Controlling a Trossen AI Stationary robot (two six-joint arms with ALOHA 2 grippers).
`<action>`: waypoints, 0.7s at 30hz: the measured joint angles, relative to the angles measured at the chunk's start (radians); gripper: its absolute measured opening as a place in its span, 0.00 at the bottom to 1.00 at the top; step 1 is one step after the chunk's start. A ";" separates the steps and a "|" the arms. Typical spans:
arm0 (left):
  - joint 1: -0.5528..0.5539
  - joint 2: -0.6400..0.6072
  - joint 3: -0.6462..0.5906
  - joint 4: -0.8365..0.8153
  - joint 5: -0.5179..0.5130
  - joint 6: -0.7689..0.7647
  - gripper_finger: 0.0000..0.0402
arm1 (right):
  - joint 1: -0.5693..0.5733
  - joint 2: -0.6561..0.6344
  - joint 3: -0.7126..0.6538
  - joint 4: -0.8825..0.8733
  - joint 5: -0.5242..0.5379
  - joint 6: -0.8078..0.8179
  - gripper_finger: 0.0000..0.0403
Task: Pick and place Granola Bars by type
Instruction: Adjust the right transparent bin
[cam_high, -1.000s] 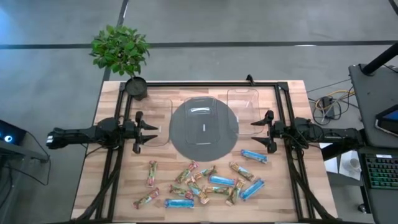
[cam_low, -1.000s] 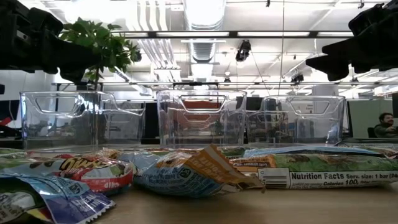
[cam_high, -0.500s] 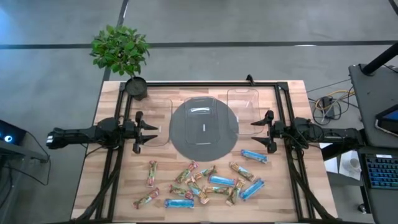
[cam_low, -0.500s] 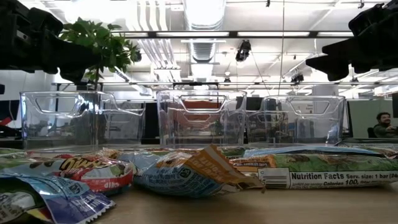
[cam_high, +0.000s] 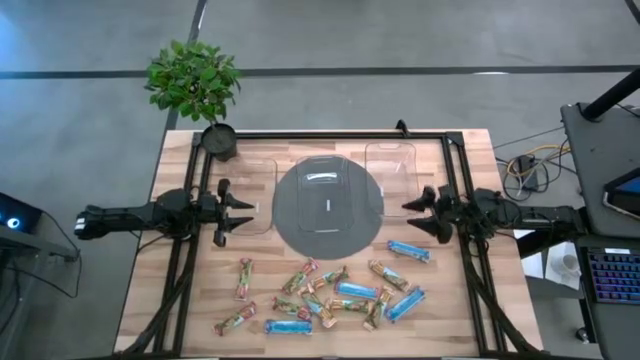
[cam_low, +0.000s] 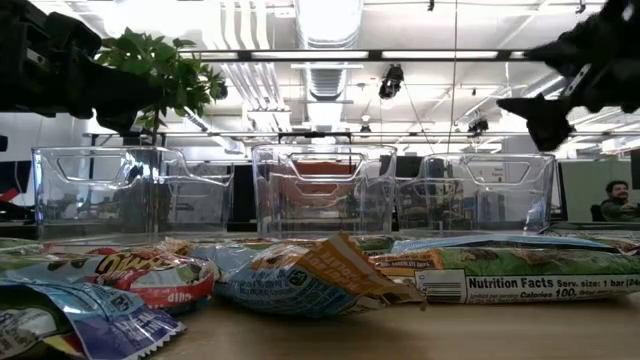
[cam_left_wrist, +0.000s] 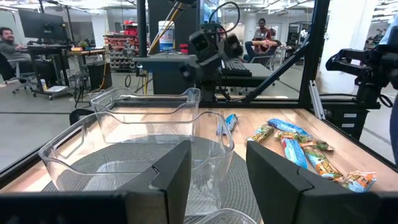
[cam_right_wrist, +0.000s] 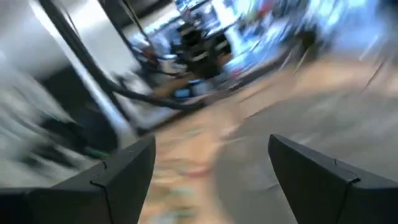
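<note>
Left gripper (cam_high: 236, 207) parked just left of the round grey mat (cam_high: 328, 207), fingers partly open, nothing held; granola bars (cam_high: 330, 292) scattered on the wood on the mat's near side, lying at all angles, none sorted into the clear bins (cam_low: 322, 190) yet; right gripper (cam_high: 420, 213) just right of the mat, fingers wider apart and also empty, tilted toward the pile; nearest bar looks like the blue one (cam_high: 408, 250), long axis roughly left-right; right wrist view too smeared to help.

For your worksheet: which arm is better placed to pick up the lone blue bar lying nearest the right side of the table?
Probably the right arm: its open right gripper hovers just beside that blue bar, while the left gripper waits across the grey mat.
</note>
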 joint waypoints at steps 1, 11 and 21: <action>0.000 0.000 0.000 0.000 0.000 0.000 0.34 | 0.000 0.005 0.000 0.000 -0.024 0.094 0.75; 0.000 0.000 0.000 0.000 0.000 0.000 0.34 | 0.041 0.056 0.094 -0.113 -0.313 -0.012 0.75; 0.000 0.000 0.000 0.000 0.000 0.000 0.34 | 0.044 0.214 0.403 -0.353 -0.230 -0.373 0.73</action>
